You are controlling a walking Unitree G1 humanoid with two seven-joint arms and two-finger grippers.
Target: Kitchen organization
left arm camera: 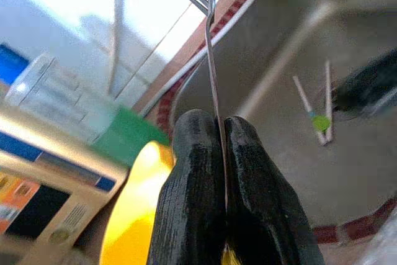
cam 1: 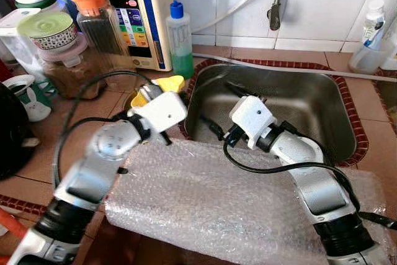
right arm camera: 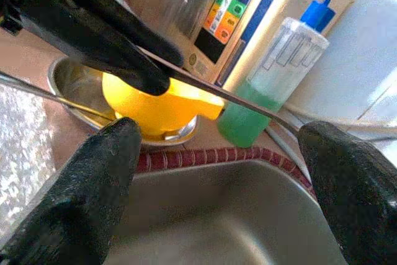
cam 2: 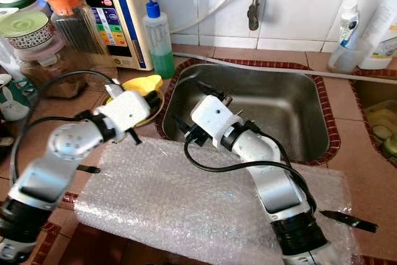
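Left tool (left arm camera: 220, 153): fingers pressed together on the handle of a metal fork (left arm camera: 209, 48), tines pointing away from the wrist. The left wrist view places the fork over the near-left rim of the steel sink (cam 1: 310, 100), just beside the yellow cup (right arm camera: 155, 107) — that cup sits in a small metal bowl (right arm camera: 68, 82) on the tiled table (cam 1: 111, 107).

Right tool (right arm camera: 217, 172): fingers spread wide, holding nothing, positioned over the sink's left edge and facing the left tool. The fork's shaft passes beyond the two right fingertips without touching either.

Two thin sticks (left arm camera: 316, 107) lie on the sink floor. A sheet of bubble wrap (cam 1: 217, 203) covers the table under both arms. A green soap bottle (cam 1: 180, 38) with a blue cap stands behind the cup — next to a white appliance (cam 1: 139, 10).
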